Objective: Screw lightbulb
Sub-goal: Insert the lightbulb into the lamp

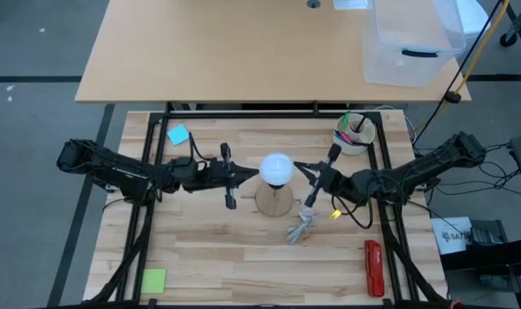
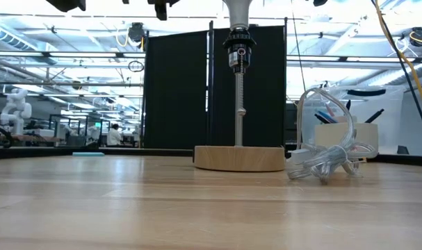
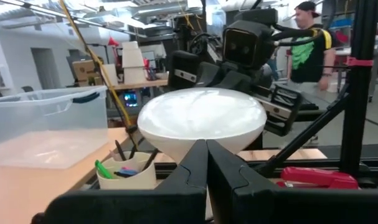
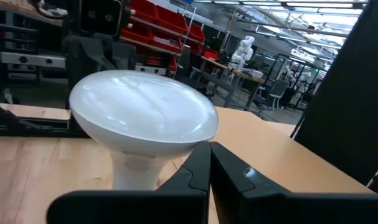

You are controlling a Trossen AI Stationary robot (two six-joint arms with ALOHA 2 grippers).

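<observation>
Lightbulb (image 1: 276,168) upright between left pincer (image 1: 245,175) and right pincer (image 1: 305,169), both closed, empty.

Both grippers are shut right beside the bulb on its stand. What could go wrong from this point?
1. The left gripper and right gripper flank the bulb closely, both shut; a sideways nudge might tip the tall stand on its wooden base.
2. The clear cable lies coiled by the base; a descending arm could snag it.
3. Shut fingers cannot grip the bulb until reopened.
</observation>
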